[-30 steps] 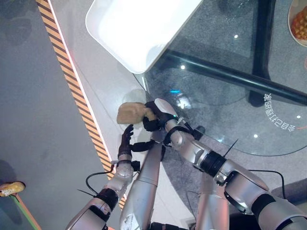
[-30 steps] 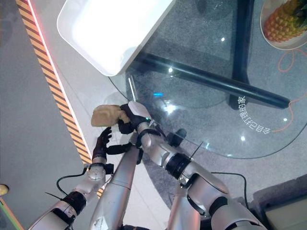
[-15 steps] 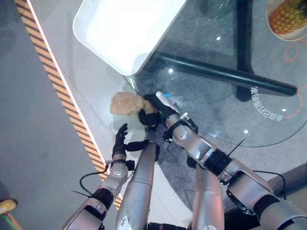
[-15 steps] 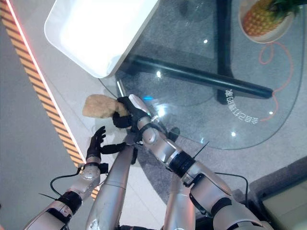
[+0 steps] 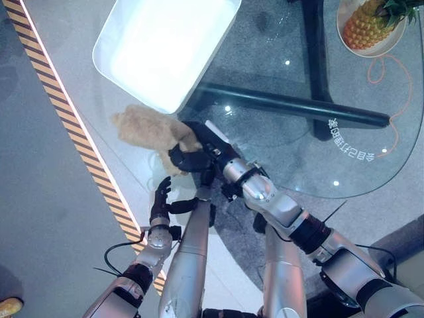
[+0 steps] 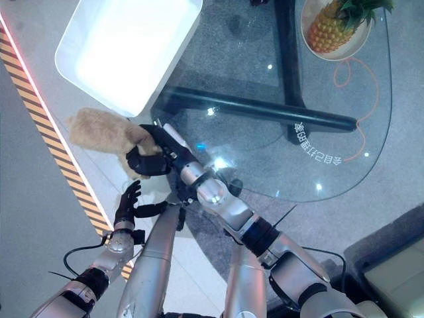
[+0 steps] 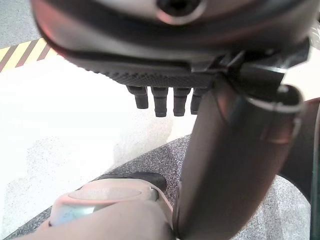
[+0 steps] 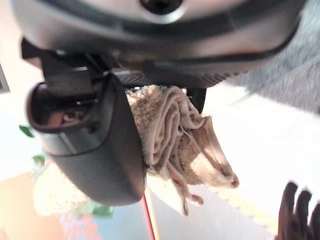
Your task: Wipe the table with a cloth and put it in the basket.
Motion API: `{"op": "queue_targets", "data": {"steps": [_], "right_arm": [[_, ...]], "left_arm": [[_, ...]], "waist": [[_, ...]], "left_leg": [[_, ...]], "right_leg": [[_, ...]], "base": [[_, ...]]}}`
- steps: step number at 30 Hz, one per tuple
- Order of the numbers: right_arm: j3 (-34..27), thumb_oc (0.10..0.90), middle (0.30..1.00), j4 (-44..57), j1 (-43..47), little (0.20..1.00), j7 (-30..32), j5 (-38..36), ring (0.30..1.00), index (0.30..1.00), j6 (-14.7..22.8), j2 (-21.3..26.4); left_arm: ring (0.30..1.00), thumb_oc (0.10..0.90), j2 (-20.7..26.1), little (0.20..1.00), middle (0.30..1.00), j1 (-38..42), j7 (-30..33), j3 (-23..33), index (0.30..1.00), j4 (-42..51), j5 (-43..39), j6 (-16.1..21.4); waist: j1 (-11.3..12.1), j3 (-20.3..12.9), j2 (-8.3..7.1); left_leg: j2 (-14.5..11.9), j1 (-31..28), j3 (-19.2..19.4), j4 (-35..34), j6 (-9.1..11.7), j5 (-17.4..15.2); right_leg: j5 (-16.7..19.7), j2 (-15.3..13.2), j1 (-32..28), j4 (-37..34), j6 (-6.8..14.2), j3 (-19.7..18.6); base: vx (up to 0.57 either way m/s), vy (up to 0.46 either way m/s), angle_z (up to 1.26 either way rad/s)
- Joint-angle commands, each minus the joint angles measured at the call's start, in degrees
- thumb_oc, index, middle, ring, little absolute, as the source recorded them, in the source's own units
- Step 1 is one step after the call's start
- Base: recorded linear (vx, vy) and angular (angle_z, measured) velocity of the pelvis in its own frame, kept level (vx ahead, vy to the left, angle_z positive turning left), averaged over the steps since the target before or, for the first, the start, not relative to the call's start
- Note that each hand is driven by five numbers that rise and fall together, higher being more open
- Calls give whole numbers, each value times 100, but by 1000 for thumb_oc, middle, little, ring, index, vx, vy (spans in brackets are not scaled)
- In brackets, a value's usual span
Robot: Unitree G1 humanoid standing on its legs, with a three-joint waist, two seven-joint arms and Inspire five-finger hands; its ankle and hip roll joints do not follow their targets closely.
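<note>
The right robot hand is closed on the bunched tan cloth, fingers curled round it, and holds it off the glass desk, just beside the near corner of the white basket, presumably for wiping the desk. The basket rim lies between cloth and opening, so the cloth probably needs lifting over it after the wiping. The left robot hand hangs idle near the striped floor tape, fingers relaxed and empty. A pineapple on a plate sits well apart.
</note>
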State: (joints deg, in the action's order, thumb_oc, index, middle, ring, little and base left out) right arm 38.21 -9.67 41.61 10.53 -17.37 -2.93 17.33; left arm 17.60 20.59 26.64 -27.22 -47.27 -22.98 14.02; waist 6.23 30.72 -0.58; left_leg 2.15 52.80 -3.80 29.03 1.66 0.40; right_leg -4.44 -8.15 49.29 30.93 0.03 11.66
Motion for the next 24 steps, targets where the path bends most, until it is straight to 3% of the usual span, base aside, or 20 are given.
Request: {"op": "queue_targets", "data": {"steps": [1,12,18,24], "right_arm": [[-216,100,300,1008,54,200,308,1116,300,300,384,-9],[-645,100,300,642,74,200,1342,2535,300,300,-655,679],[-777,100,300,126,222,200,1615,2712,300,300,-1064,903],[-823,100,300,-518,618,200,2052,2684,300,300,-1188,1086]], "left_arm": [[900,800,-280,900,900,-919,-23,-51,900,199,22,-66],[900,800,-306,900,900,-1084,13,-11,900,240,13,32],[900,800,-294,900,900,-1094,-20,9,900,292,52,11],[900,800,-303,900,900,-1033,20,-95,900,344,25,-24]], "waist": [[43,-92,296],[-52,-92,341],[-46,-92,368],[-4,-92,424]], "left_leg": [[73,-253,525,-52,-530,-426],[72,-113,595,-75,-560,-438],[87,-31,584,-74,-568,-444],[113,42,565,-91,-576,-444]], "right_leg": [[328,209,122,-13,201,-210],[315,241,248,-75,184,-266],[333,245,327,-96,191,-279],[363,254,399,-135,202,-284]], "base": [[0,11,-6],[2,8,-3],[0,0,0],[0,0,0]]}}
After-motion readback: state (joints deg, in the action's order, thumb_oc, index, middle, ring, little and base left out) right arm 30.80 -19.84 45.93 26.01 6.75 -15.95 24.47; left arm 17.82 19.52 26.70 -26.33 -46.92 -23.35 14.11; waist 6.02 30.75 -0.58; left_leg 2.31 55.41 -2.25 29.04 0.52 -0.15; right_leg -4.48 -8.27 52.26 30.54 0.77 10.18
